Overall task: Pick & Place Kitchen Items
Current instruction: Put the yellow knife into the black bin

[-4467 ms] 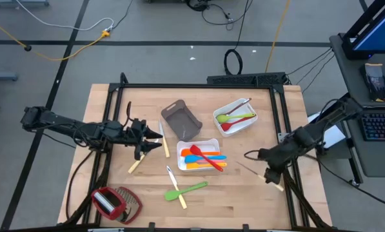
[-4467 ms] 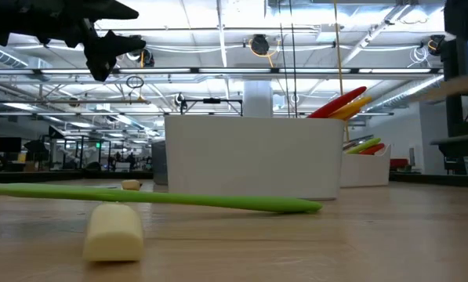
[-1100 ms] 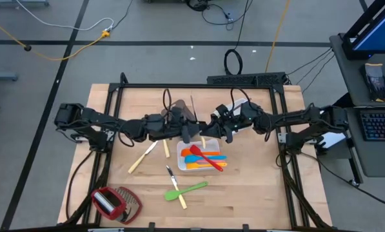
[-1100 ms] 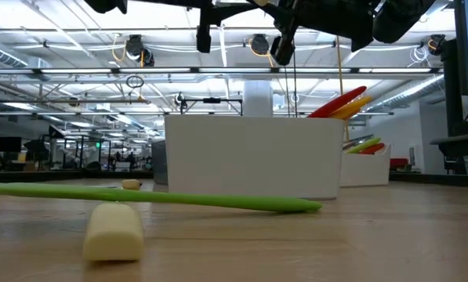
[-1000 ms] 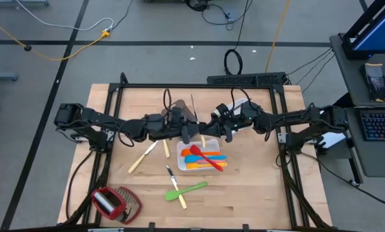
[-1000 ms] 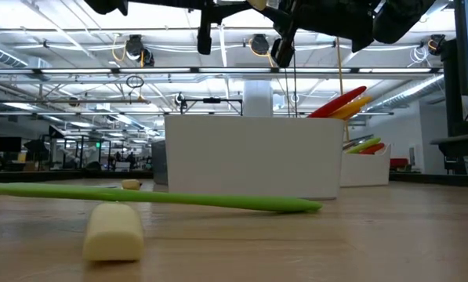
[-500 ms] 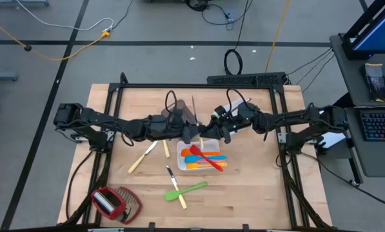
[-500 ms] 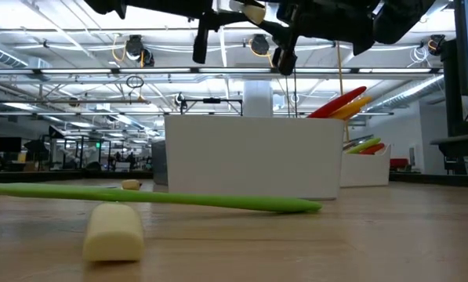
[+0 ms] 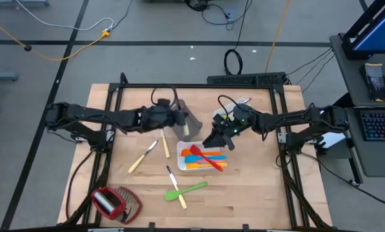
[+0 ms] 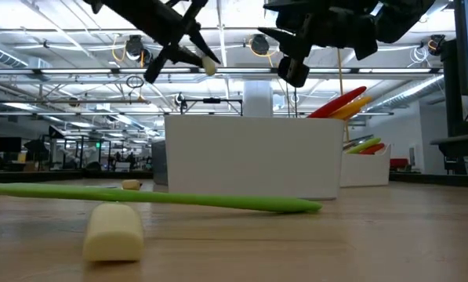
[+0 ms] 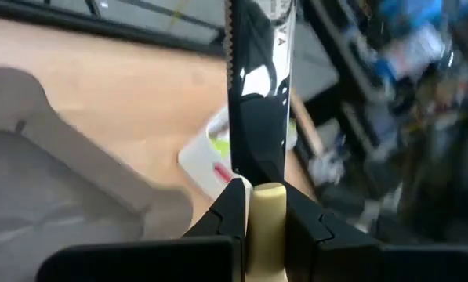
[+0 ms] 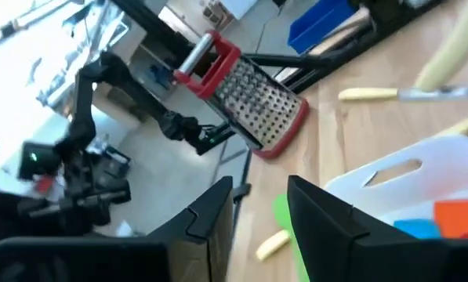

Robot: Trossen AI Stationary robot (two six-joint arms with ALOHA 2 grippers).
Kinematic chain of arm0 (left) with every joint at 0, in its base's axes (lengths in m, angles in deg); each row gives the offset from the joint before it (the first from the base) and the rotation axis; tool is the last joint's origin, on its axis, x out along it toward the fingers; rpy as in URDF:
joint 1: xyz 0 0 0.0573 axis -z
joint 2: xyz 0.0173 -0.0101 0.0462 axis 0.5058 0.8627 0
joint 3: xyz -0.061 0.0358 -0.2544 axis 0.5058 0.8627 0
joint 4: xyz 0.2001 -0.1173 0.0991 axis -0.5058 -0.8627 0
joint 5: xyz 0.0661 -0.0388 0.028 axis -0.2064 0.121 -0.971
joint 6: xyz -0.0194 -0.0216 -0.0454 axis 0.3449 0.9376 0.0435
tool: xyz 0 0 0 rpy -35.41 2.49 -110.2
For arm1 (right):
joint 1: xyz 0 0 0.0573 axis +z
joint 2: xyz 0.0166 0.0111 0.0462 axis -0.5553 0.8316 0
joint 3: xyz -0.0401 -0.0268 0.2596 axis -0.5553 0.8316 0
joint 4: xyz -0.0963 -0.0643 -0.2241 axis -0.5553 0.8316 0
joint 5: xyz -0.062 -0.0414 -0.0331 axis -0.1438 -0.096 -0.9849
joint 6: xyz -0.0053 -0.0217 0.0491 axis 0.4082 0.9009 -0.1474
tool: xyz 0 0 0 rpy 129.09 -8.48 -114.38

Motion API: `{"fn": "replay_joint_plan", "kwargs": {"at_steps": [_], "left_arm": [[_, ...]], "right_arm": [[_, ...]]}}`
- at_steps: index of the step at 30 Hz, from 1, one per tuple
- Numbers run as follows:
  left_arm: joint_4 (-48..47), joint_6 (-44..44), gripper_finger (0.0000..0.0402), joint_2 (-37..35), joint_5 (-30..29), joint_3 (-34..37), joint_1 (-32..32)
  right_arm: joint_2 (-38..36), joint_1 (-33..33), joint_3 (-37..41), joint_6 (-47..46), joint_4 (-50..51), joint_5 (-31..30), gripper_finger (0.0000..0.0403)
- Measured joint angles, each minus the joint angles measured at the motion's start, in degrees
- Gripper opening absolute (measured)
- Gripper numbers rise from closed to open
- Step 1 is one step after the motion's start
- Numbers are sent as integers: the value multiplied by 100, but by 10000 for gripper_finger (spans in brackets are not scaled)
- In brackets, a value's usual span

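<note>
My left gripper (image 9: 182, 122) hangs above the grey tray (image 9: 192, 118) and is shut on a pale-handled knife (image 11: 259, 102) with a serrated blade. In the low view the left gripper (image 10: 188, 52) is high above the table, with a pale end of the knife's handle (image 10: 209, 67) showing. My right gripper (image 9: 214, 138) stands open over the far edge of the white tray (image 9: 204, 143). The wrist view shows nothing between the right gripper's (image 12: 259, 227) fingers. That tray holds red, orange and blue utensils (image 9: 204, 158). My left gripper pinches the knife's pale handle (image 11: 266, 205) between its two fingers, close to where the blade starts. The blade (image 11: 257, 70) sticks out beyond the fingertips. The knife is lifted clear, above the grey tray.
Two pale-handled knives (image 9: 144, 156) (image 9: 164, 147) lie left of the white tray. A small knife (image 9: 171, 175) and a green spatula (image 9: 191, 189) lie nearer. A red-and-silver grater (image 9: 113, 202) sits at the near left. A second white tray (image 10: 367, 168) holds green and red utensils.
The two grippers, which met above the trays, have parted. My left gripper has drawn back toward the table's left with the knife and has tipped. My right gripper has dipped its fingers a little and stays by the white tray.
</note>
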Motion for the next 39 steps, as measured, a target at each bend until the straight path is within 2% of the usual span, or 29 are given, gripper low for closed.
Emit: {"fn": "replay_joint_plan", "kwargs": {"at_steps": [3,9,14,21,25,31,39], "left_arm": [[-198,565,33,-11,214,-15,-189],[-607,1681,33,309,1508,-5,-687],[-671,2174,33,440,2724,-17,-1031],[-1127,3132,36,440,3880,-17,-1257],[-1505,3674,35,492,4017,-14,-1257],[-1464,4601,37,575,4181,-15,-1348],[-699,5300,39,1029,4304,-19,-1610]], "right_arm": [[-34,-2,0,540,-35,-62,111],[-264,-2,3,1526,25,-331,97],[-554,-11,6,1992,76,-352,90],[-1005,-13,5,2647,346,-353,88],[-1220,-15,5,3005,396,-352,88],[-1470,-63,5,3458,410,-350,88],[-1689,-310,7,3647,439,-326,88]]}}
